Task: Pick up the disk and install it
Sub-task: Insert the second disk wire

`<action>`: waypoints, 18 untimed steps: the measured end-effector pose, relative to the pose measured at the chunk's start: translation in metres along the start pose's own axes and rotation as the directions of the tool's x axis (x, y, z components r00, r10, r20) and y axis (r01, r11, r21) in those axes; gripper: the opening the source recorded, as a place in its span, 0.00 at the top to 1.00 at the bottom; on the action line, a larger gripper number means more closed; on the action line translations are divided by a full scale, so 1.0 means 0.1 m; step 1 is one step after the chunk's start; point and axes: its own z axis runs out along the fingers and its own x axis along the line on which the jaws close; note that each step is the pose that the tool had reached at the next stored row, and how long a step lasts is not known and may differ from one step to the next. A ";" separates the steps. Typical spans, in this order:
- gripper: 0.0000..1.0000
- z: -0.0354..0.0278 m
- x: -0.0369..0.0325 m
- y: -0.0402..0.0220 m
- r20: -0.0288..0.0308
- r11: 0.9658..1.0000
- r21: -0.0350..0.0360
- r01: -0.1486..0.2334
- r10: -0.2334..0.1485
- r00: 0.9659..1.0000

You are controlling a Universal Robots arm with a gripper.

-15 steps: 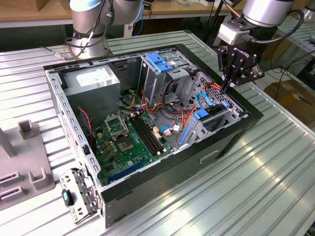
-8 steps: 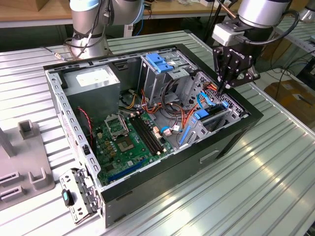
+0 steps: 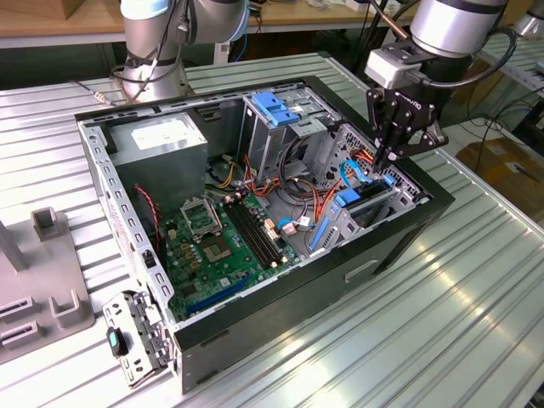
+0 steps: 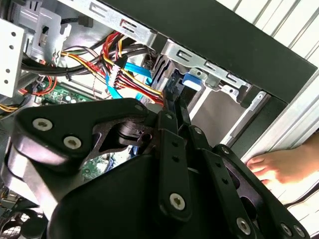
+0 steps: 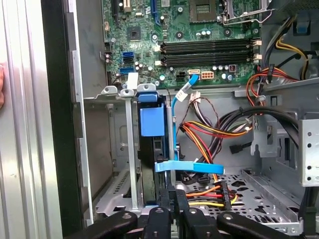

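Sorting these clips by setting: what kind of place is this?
Probably a robotics lab or workshop bench: an opened computer case lies on a ribbed metal table, the arm's gripper reaches inside it, and grey fixtures stand nearby.

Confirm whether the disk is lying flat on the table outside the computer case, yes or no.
No. In the first wrist view the disk stands on edge in a metal bay inside the computer case, with the gripper at its near end.

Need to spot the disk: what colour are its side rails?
Blue, clearest on the disk in the first wrist view.
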 end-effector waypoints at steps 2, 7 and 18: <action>0.84 0.005 0.016 0.002 0.001 1.000 0.000 0.000 0.000 1.000; 0.84 0.007 0.018 0.002 0.001 1.000 0.000 0.002 -0.002 1.000; 0.84 0.032 0.026 0.006 0.004 0.998 0.003 0.060 -0.060 0.998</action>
